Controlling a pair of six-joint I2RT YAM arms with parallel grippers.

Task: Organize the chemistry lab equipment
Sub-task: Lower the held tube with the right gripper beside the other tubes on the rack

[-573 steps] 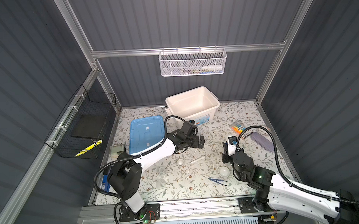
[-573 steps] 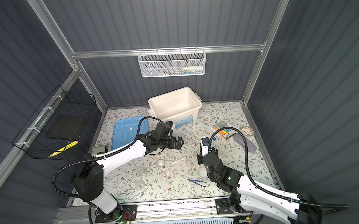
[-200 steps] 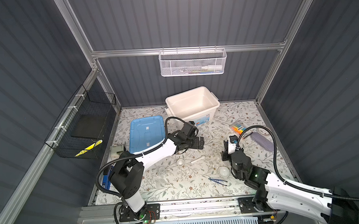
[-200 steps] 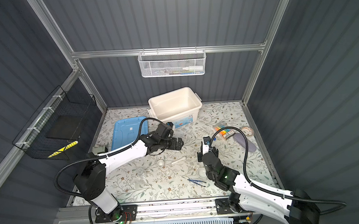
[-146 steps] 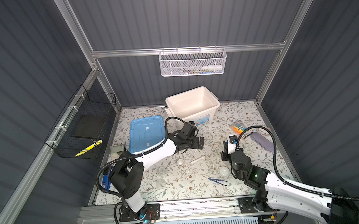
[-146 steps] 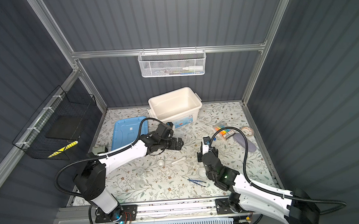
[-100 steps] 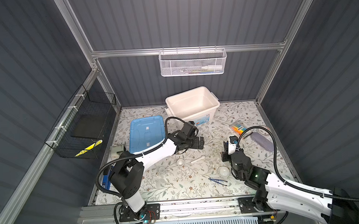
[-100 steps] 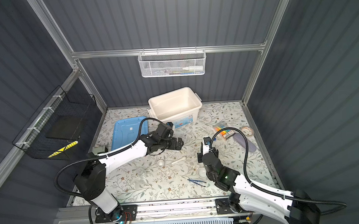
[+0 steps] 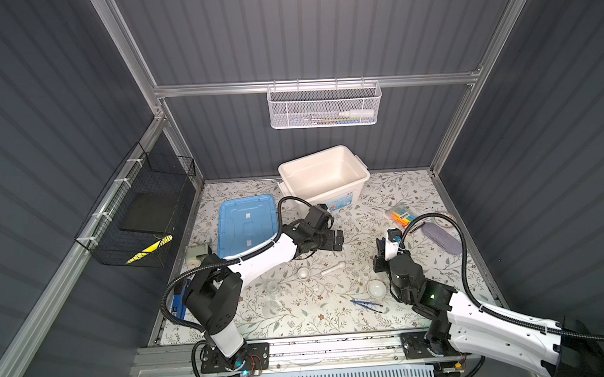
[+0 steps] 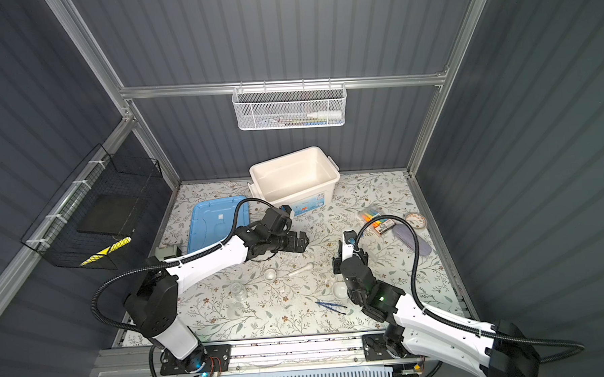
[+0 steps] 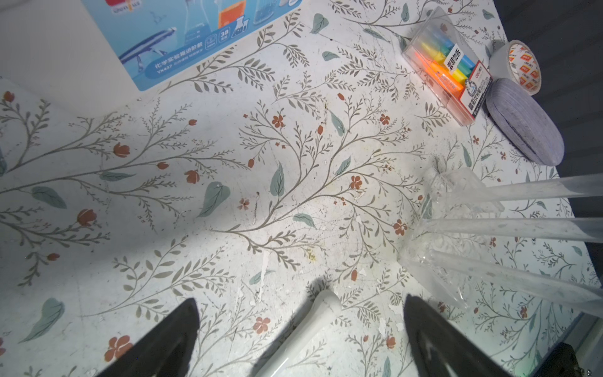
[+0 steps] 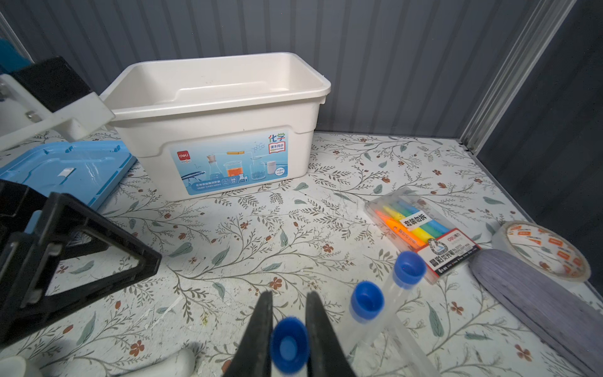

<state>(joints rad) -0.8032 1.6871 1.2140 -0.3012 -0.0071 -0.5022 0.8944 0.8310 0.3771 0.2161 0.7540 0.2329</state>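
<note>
Grey ribbed walls all round, flowery tabletop (image 9: 334,326) underneath. White bin (image 9: 324,181) at the back, blue lid (image 9: 248,223) lying flat just left of it.

Left gripper (image 9: 334,239): spread wide, nothing in it, low over the table in front of the bin. From the left wrist camera, tip of the white pestle (image 11: 310,323) visible between the two fingers, not touched.

Right gripper (image 12: 289,303): clamped tight on the blue cap of one tube (image 12: 288,346). Two more tubes (image 12: 365,302) right beside it, all three slotted in a clear rack (image 11: 437,225), right of centre on the table. Rack resting on the table or lifted off? Can't tell.

Rest of the lab bits out front: small white dish (image 9: 303,273) just beside the pestle, bigger dish (image 9: 375,288) tucked against the right arm, dark blue tweezers (image 9: 367,305) near that, clear glassware (image 9: 272,289) further left. Pack of markers (image 9: 401,216) off to the back right, well clear of both grippers.
</note>
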